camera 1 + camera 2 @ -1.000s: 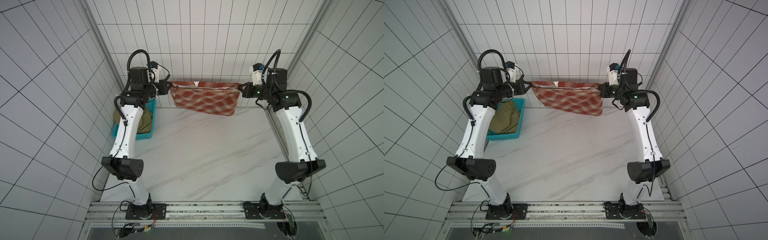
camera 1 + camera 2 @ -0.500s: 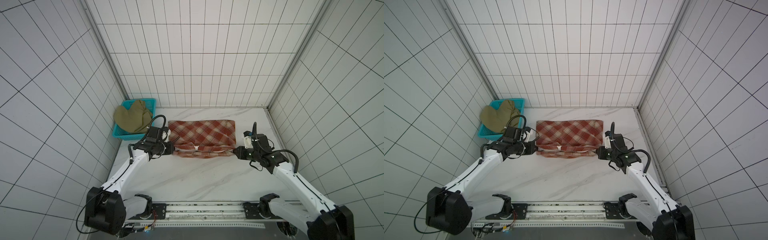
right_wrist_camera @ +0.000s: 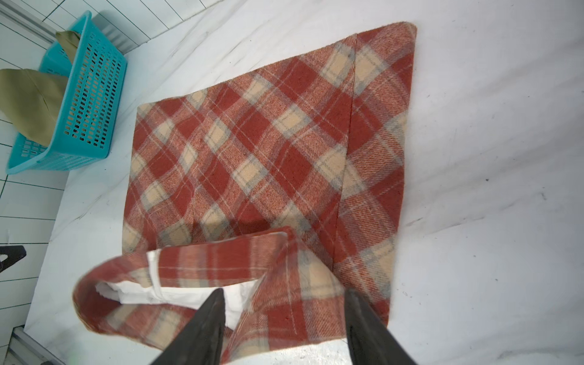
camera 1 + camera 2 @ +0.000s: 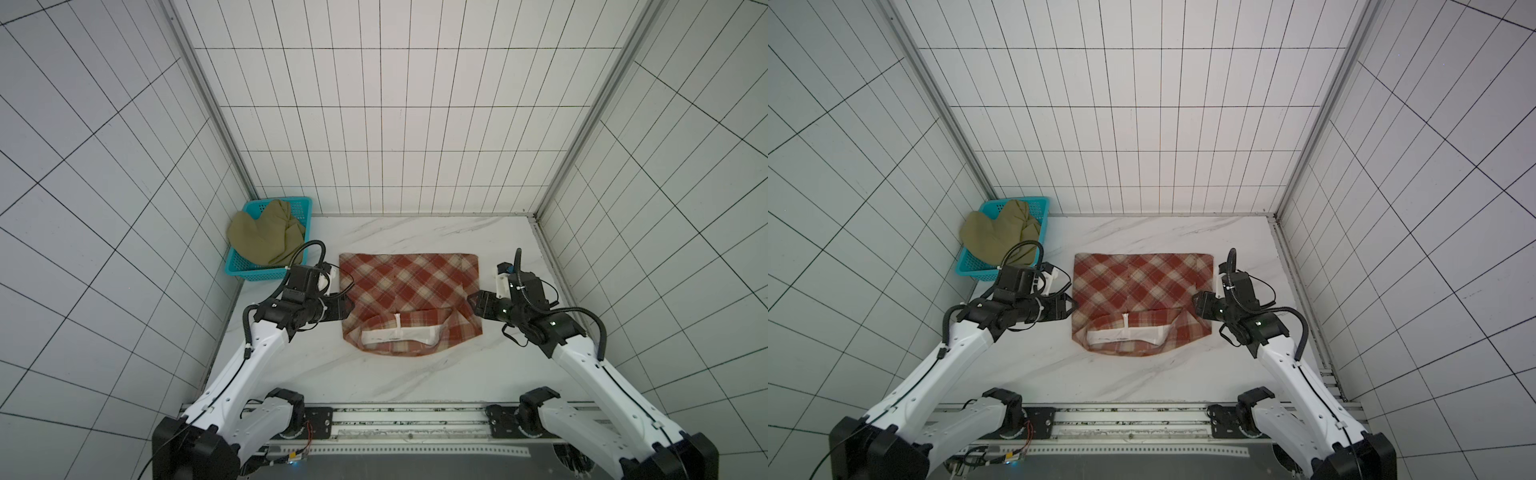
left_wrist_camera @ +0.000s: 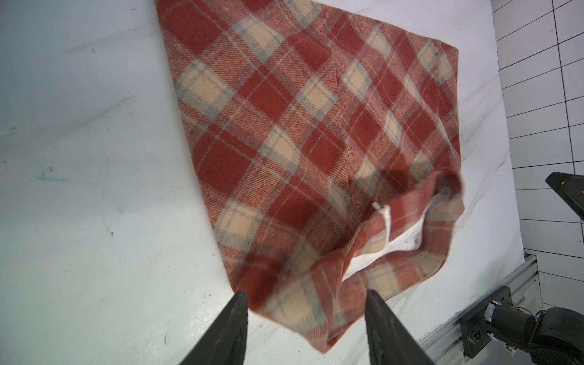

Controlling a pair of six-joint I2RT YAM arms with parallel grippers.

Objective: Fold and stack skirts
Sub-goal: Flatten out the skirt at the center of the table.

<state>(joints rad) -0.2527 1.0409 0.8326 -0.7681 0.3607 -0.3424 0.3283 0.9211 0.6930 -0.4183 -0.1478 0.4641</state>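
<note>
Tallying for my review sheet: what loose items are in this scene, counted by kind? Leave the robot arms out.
Skirts: 2 (plaid skirt spread on the table, olive skirt heaped in the basket)
Baskets: 1 (teal basket in the far corner on the left arm's side)
Total: 3

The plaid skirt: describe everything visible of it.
The plaid skirt is thick, woolly-looking cloth in rust-red and cream checks with thin grey lines. It lies spread nearly flat on the marble table, hem toward the back wall, waist toward the robot. The waist gapes in a raised loop, baring a white lining and a zip. A seam runs down one side. The left fingers and right fingers stand spread at its near corners, clamping nothing.
</note>
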